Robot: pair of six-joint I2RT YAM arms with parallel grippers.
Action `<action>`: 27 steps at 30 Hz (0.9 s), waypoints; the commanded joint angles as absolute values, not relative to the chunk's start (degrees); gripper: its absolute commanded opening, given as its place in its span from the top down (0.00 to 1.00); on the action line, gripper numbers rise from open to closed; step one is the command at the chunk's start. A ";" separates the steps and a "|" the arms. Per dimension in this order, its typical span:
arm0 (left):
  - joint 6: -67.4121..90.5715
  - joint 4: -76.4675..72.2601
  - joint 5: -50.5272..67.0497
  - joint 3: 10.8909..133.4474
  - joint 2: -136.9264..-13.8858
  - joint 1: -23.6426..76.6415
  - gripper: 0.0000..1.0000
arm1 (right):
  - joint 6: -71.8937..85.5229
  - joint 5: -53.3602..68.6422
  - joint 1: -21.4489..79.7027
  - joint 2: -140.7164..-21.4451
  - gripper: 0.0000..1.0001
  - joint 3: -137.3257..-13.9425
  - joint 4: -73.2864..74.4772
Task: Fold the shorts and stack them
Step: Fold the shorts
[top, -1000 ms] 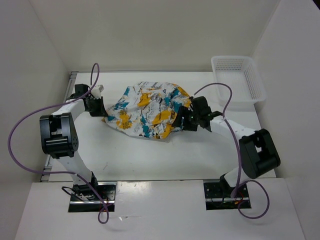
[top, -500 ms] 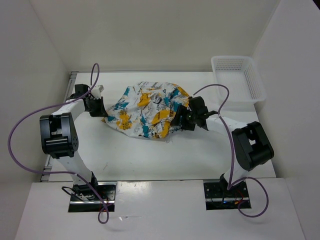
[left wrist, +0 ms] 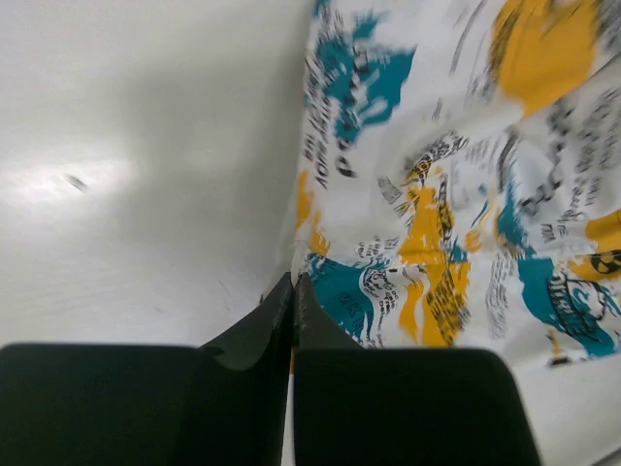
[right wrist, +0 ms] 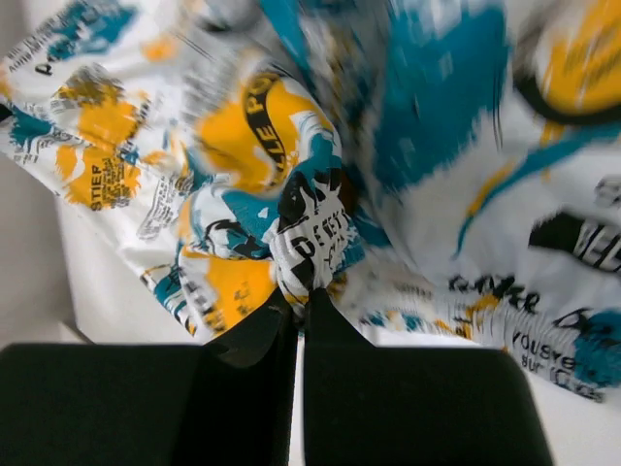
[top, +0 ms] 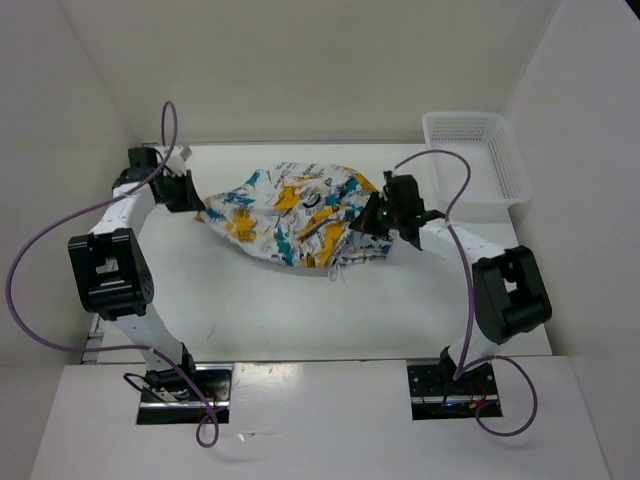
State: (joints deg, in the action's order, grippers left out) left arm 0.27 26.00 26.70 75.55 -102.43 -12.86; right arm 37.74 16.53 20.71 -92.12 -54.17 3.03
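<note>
Top external: left gripper [top: 196,201] and right gripper [top: 371,222] pinch one shorts [top: 290,212]; one basket [top: 513,166].

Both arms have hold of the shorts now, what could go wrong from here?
The left gripper pinches only a thin edge of the shorts, so it may slip out if the arms pull apart. The right gripper is shut on a bunched wad, so the fold could come out crooked. The purple cable loops near the basket and might snag.
</note>
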 commanded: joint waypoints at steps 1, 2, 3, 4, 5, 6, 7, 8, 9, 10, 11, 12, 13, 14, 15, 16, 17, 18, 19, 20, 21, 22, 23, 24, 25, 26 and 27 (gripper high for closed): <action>0.00 26.54 30.67 85.76 -96.24 -14.33 1.00 | 34.29 16.17 17.23 -82.90 1.00 -63.60 -0.71; 0.00 27.41 31.28 87.87 -95.63 -14.33 1.00 | 33.58 16.17 16.62 -81.92 1.00 -65.11 -0.09; 0.00 29.34 31.29 89.98 -95.63 -14.85 1.00 | 32.79 16.17 15.57 -81.04 1.00 -66.61 0.52; 0.00 30.05 32.86 93.83 -95.10 -14.85 1.00 | 32.17 16.17 15.56 -79.47 1.00 -69.49 2.09; 0.00 31.28 33.65 95.61 -95.10 -15.46 1.00 | 30.86 16.78 14.60 -78.76 1.00 -71.00 2.98; 0.00 31.99 34.45 97.45 -94.40 -15.47 1.00 | 30.15 17.31 14.07 -78.14 1.00 -72.58 4.03; 0.00 32.69 35.06 99.56 -94.39 -15.99 1.00 | 29.45 18.45 12.84 -77.00 1.00 -75.64 6.04; 0.00 33.74 35.07 104.10 -93.70 -16.61 1.00 | 27.70 19.07 12.22 -76.38 1.00 -77.15 7.11; 0.00 33.75 35.07 106.67 -93.08 -17.22 1.00 | 26.82 19.59 11.61 -76.38 1.00 -78.73 8.16; 0.00 34.36 35.07 109.22 -92.47 -17.84 1.00 | 25.76 20.47 11.08 -75.51 1.00 -81.97 10.44; 0.00 34.37 35.07 113.77 -92.46 -19.67 1.00 | 23.75 20.48 10.29 -74.72 1.00 -83.65 11.59; 0.00 34.37 35.07 115.99 -91.94 -20.56 1.00 | 22.69 20.48 10.28 -74.71 1.00 -86.72 12.73; 0.00 34.37 35.07 118.02 -91.24 -21.44 1.00 | 21.72 20.48 10.28 -73.40 1.00 -88.14 14.14; 0.00 34.37 35.07 119.78 -91.23 -22.05 1.00 | 20.93 20.48 10.28 -73.39 1.00 -89.11 14.15; 0.00 34.97 35.07 121.45 -90.27 -22.58 1.00 | 20.31 20.48 10.28 -72.61 1.00 -89.99 14.15; 0.00 35.50 34.46 124.51 -89.22 -22.59 1.00 | 20.30 21.00 10.28 -72.60 1.00 -91.57 14.67; 0.00 35.51 35.15 126.11 -89.21 -22.59 1.00 | 20.30 21.01 10.28 -71.90 1.00 -92.36 14.68; 0.00 36.20 35.16 127.86 -88.51 -22.59 1.00 | 20.30 21.53 10.28 -71.89 1.00 -93.94 14.68; 0.00 37.08 35.85 132.06 -88.51 -22.59 1.00 | 20.30 22.06 10.28 -71.89 1.00 -94.74 14.68; 0.00 37.61 35.86 134.54 -88.51 -22.59 1.00 | 20.30 22.58 11.94 -71.29 1.00 -95.62 15.20; 0.00 38.23 35.86 137.08 -88.51 -22.59 1.00 | 20.30 22.59 13.00 -71.28 1.00 -97.45 15.81; 0.00 38.23 33.42 142.50 -88.51 -22.59 1.00 | 19.69 21.98 15.53 -70.67 1.00 -98.43 17.04; 0.00 38.23 31.83 145.26 -88.51 -22.59 1.00 | 19.17 21.28 16.95 -70.66 1.00 -99.48 17.75; 0.00 38.23 30.25 148.15 -88.51 -22.59 1.00 | 18.38 20.49 18.27 -70.14 1.00 -101.58 18.45; 0.00 38.23 28.76 150.79 -89.29 -22.59 1.00 | 18.37 19.87 19.59 -70.14 1.00 -102.47 18.98; 0.00 38.23 26.04 155.34 -89.82 -22.59 1.00 | 18.37 18.21 22.12 -69.61 1.00 -104.13 19.77; 0.00 38.23 24.80 157.04 -90.69 -22.59 1.00 | 18.37 17.67 23.19 -69.61 1.00 -104.85 19.78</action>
